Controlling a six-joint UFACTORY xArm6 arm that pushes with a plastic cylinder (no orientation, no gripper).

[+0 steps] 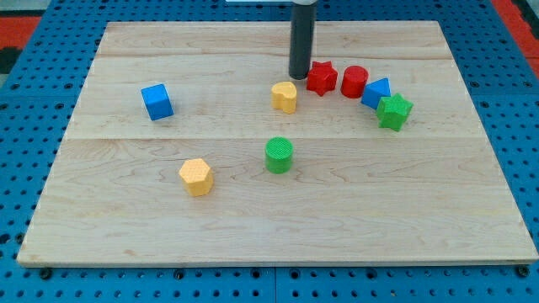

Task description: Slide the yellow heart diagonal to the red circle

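Observation:
The yellow heart (pixel 285 97) lies on the wooden board just above the middle. The red circle (pixel 354 82) lies to its right and slightly higher, with a red star (pixel 321 77) between them. My tip (pixel 299 77) stands just above and right of the yellow heart, close to the red star's left side. The rod rises straight to the view's top.
A blue triangle-like block (pixel 376 92) and a green star (pixel 394 111) sit right of the red circle. A green circle (pixel 279 155) lies below the heart. A yellow hexagon (pixel 196 177) is at lower left. A blue cube (pixel 157 101) is at left.

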